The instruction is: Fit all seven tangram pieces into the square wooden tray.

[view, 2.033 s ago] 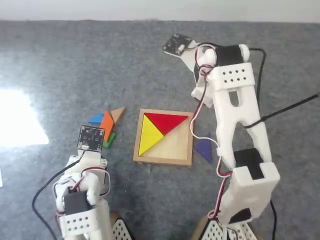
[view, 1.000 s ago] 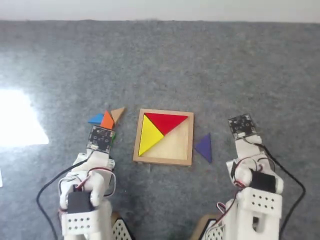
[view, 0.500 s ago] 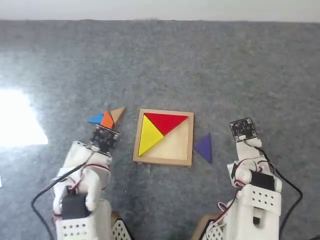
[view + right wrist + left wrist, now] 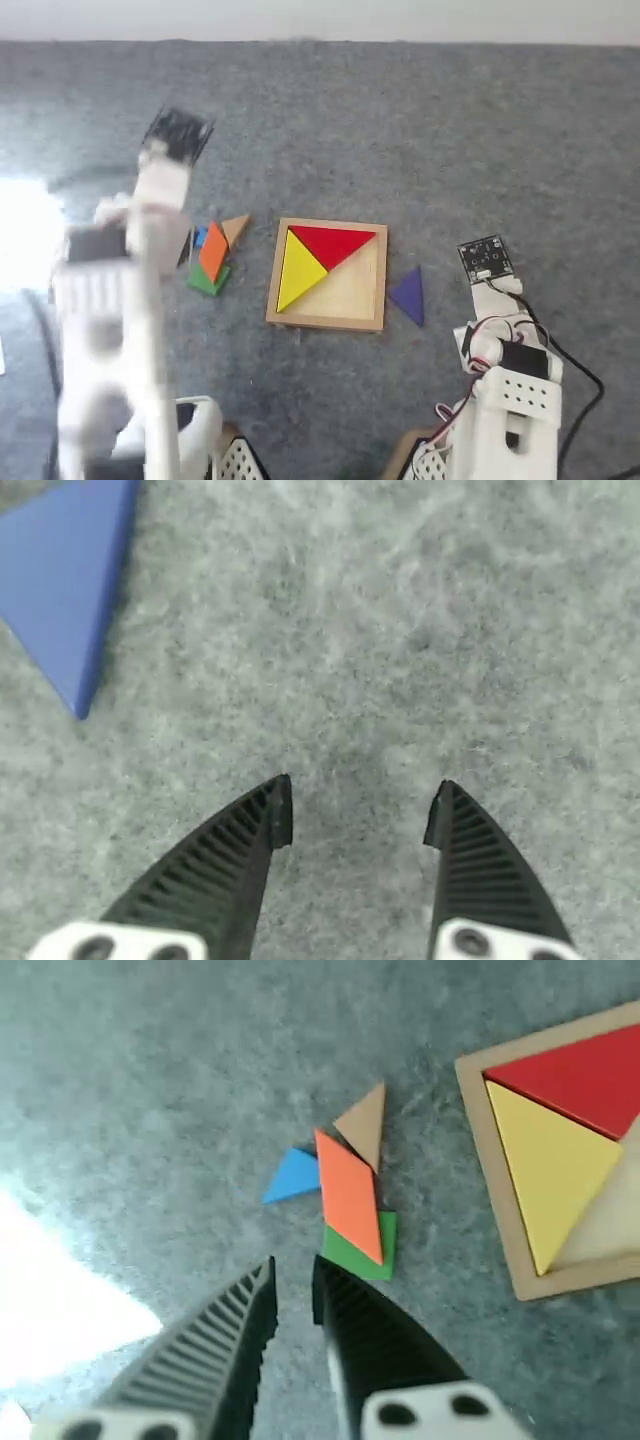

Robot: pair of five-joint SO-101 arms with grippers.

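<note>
Covering the whole work area, the grey felt table (image 4: 400, 130) leaves broad open room beyond the tray and along its far edge.

The left arm (image 4: 110, 300) rises blurred along the left side, just beside the loose cluster. The left gripper (image 4: 293, 1272) hangs over bare felt near the green square. Its jaws stand a narrow slit apart and grip nothing.

The right arm (image 4: 505, 380) sits at the near right. The right gripper (image 4: 363, 790) hangs low over bare felt, jaws spread wide and empty, with the purple triangle off to one side.

The square wooden tray (image 4: 327, 320) lies flat at table centre, with felt showing along all four outer edges.
- The red triangle (image 4: 332, 244) fills the far portion, its long edge against the far rim.
- The yellow triangle (image 4: 297, 270) fills the left portion, its long edge against the left rim, one short edge meeting the red.
- The remaining tray floor, near and right, is bare wood.

The purple triangle (image 4: 409, 293) lies on the felt just right of the tray, apart from the rim.

Left of the tray, the cluster:
- The orange parallelogram (image 4: 213, 252) overlaps the green square (image 4: 205, 280).
- The blue triangle (image 4: 200, 237) touches the orange's left edge.
- The tan triangle (image 4: 235, 230) touches its far right edge, nearest the tray.
</note>
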